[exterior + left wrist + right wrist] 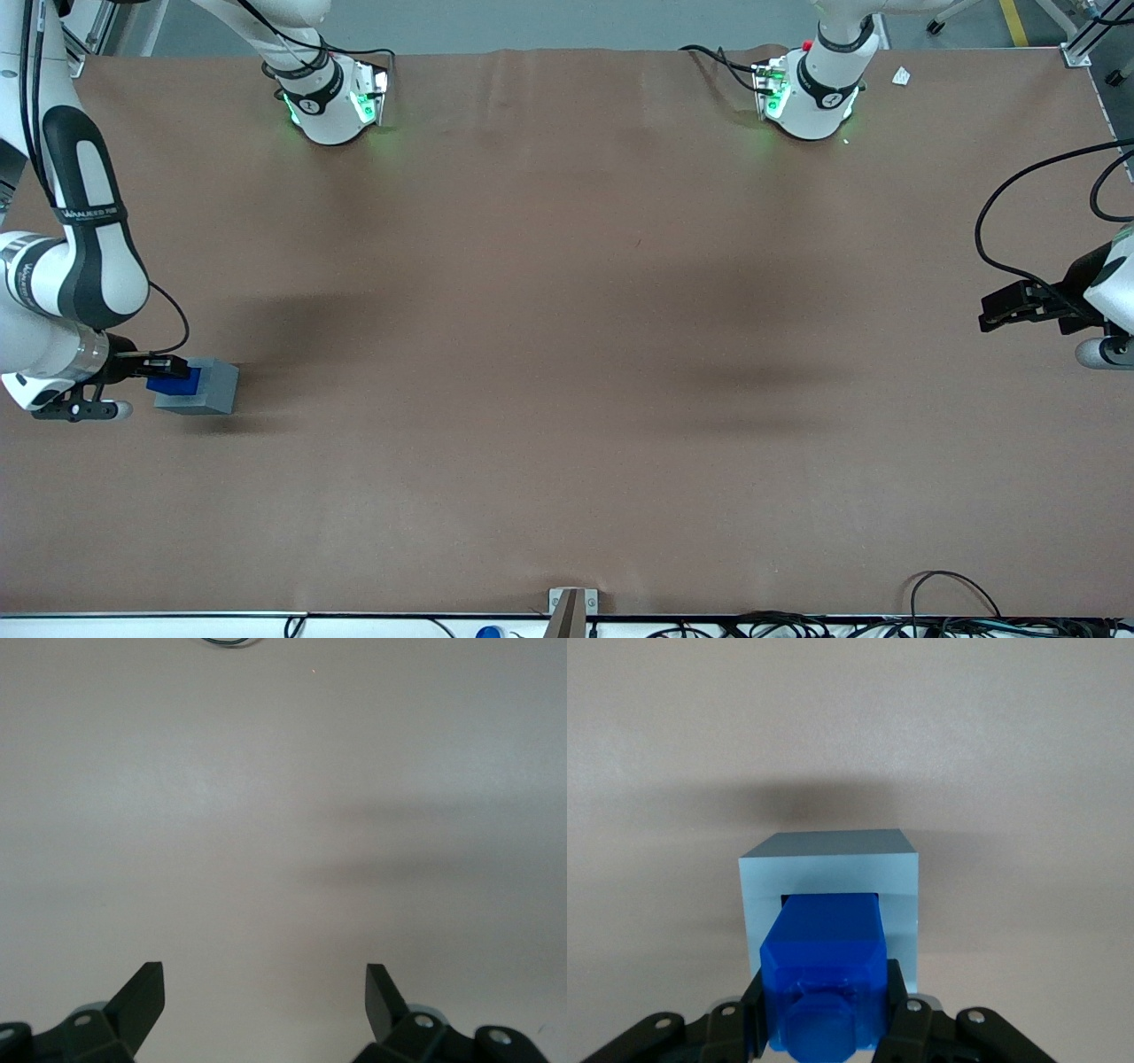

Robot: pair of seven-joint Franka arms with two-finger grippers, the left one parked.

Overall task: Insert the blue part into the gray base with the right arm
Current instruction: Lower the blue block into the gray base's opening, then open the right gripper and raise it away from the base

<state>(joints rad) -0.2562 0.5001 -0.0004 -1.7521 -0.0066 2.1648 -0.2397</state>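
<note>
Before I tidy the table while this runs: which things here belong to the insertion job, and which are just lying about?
In the job:
- blue part, held by the gripper, its end in the recess
- gray base, at the working arm's end of the table

Lying about:
- white scrap by the parked arm's base
- loose cables along the table's near edge

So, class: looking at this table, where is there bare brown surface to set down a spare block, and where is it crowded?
Bare brown table mat runs from the light gray boxy base toward the parked arm's end, and from the two arm pedestals to the near edge. The crowded spot is the working arm's end: the black two-finger gripper holds the small bright blue plastic part at the base's recess.
</note>
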